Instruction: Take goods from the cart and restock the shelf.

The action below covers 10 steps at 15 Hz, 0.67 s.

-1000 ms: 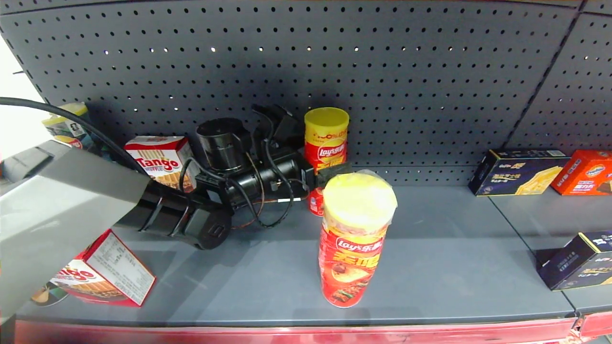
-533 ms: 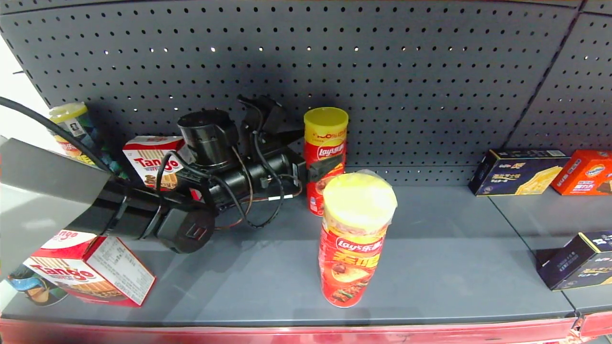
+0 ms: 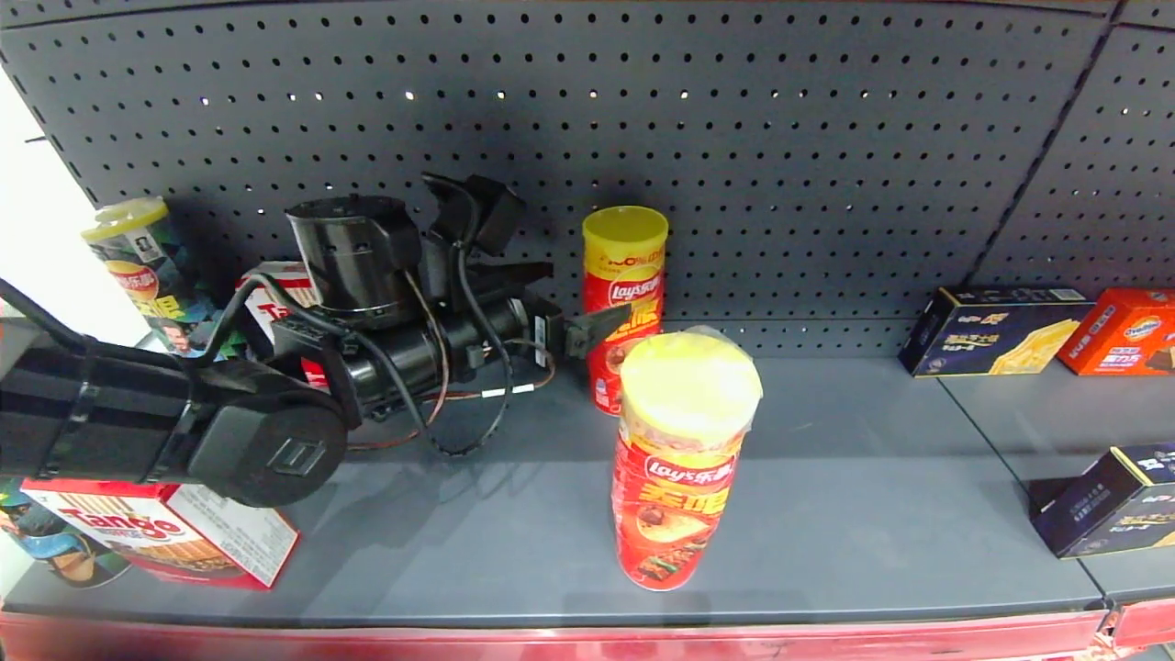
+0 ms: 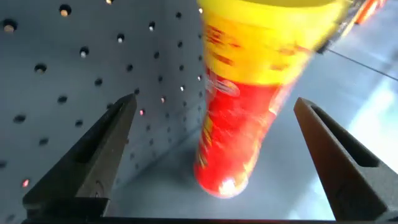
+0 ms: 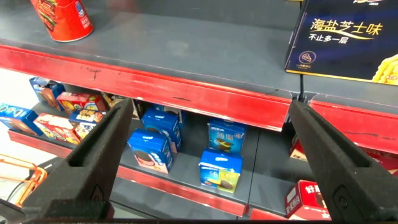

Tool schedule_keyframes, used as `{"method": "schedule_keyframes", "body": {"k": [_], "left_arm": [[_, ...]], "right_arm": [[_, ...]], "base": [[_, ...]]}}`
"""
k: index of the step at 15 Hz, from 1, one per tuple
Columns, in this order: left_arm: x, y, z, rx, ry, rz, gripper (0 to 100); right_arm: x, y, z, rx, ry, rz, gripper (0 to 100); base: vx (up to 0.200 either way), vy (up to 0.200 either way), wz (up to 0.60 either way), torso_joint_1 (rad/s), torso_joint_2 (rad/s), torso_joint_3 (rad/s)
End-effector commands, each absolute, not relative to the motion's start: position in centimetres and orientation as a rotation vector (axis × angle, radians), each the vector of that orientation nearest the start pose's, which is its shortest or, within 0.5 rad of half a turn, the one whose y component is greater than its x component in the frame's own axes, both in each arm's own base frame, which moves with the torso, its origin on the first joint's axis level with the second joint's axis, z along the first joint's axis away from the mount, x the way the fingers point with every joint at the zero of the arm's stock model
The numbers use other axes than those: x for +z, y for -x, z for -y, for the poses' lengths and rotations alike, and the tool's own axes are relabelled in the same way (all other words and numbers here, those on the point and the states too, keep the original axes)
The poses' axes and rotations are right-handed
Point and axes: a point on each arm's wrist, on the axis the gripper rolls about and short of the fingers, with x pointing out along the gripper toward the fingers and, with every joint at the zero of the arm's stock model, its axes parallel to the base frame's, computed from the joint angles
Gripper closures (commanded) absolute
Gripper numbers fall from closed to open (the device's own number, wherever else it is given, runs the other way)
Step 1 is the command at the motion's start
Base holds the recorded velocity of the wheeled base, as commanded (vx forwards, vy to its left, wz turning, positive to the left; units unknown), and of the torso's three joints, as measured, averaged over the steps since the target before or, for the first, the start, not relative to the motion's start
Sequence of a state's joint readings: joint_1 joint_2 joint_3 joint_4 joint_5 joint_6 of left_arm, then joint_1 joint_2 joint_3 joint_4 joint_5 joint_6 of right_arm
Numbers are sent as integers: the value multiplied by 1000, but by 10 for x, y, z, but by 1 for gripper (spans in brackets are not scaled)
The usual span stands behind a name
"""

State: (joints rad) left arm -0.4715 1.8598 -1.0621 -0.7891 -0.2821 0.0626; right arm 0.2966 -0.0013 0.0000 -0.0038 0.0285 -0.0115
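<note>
Left tool [image 3: 591, 290] spread, facing back can [image 3: 625, 240], right tool [image 5: 210, 104] spread

rear can [image 3: 625, 266] at shelf [image 3: 872, 496] back (near pegboard [image 3: 826, 184]) | front can [image 3: 679, 459] before it | boxes [image 3: 996, 330] well right

1. A dark grey pegboard back panel [image 3: 826, 138] rises behind the shelf [image 3: 872, 477]. Small points of light show through some of its upper holes.
2. The shelf is a flat grey metal board with a red strip [image 3: 551, 643] along its front edge.
3. A dark seam [image 3: 1042, 174] divides the back panel from a neighbouring section on the right.
4. Bright white light [image 3: 27, 211] shows past the panel's left end.
5. In the right wrist view, a lower shelf [image 5: 273, 186] sits beneath the red-edged board, also fronted in red.
</note>
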Motion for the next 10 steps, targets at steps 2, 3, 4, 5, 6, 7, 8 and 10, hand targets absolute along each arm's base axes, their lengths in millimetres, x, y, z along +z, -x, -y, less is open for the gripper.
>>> {"method": "schedule_keyframes", "body": {"k": [2, 3, 4, 5, 6, 7, 8, 10], "left_arm": [[221, -298, 158, -756, -86, 2, 0], [212, -291, 153, -752, -150, -41, 0], [211, -288, 151, -753, -165, -55, 0], [210, -286, 150, -750, -169, -62, 0], [210, -287, 149, -746, -171, -63, 0], [210, -287, 149, -734, -173, -63, 0], [211, -287, 149, -726, -172, -61, 0], [214, -285, 148, -722, -172, -55, 0]], "right_arm": [[76, 22, 6, 327, 12, 7, 0], [76, 22, 6, 325, 12, 7, 0], [76, 22, 6, 325, 12, 7, 0], [76, 22, 6, 327, 12, 7, 0], [76, 22, 6, 325, 12, 7, 0], [76, 22, 6, 325, 12, 7, 0], [76, 22, 6, 327, 12, 7, 0], [76, 22, 6, 325, 12, 7, 0]], "base": [[0, 0, 0, 0, 0, 0], [0, 0, 0, 0, 0, 0], [0, 0, 0, 0, 0, 0], [0, 0, 0, 0, 0, 0], [0, 0, 0, 0, 0, 0], [0, 0, 0, 0, 0, 0], [0, 0, 0, 0, 0, 0], [0, 0, 0, 0, 0, 0]]}}
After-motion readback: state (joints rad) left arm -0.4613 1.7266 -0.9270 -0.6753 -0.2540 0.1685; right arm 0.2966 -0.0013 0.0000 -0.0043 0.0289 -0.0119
